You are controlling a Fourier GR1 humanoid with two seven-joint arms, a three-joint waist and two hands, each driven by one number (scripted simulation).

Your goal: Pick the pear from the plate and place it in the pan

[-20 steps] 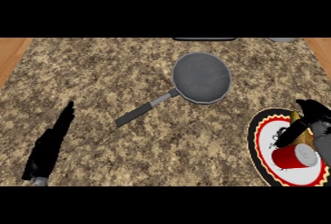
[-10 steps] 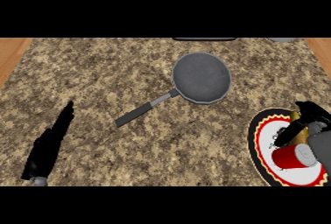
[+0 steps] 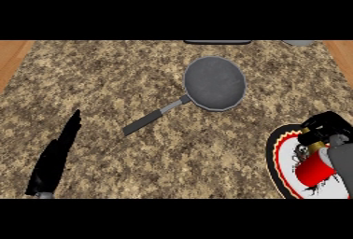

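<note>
The grey pan (image 3: 215, 83) lies on the counter right of the middle, its dark handle (image 3: 155, 116) pointing to the lower left. A plate (image 3: 281, 154) with a red and black rim sits at the lower right edge. My right hand (image 3: 322, 127) hangs over the plate with its fingers curled round a small yellow-brown piece, the pear (image 3: 315, 146), mostly hidden. A red cylinder (image 3: 314, 169) lies on the plate just below the pear. At the lower left my left hand (image 3: 59, 154) rests open, fingers straight and pointing away.
A dark flat object (image 3: 217, 42) and a grey dish (image 3: 300, 43) sit at the counter's far edge. Wooden strips (image 3: 12, 56) border the granite top at left and right. Bare granite lies between plate and pan.
The right hand has sunk slightly toward the plate and its fingers have curled closer round the pear. Pan and left hand have hardly moved, but the plate has shifted slightly toward me.
</note>
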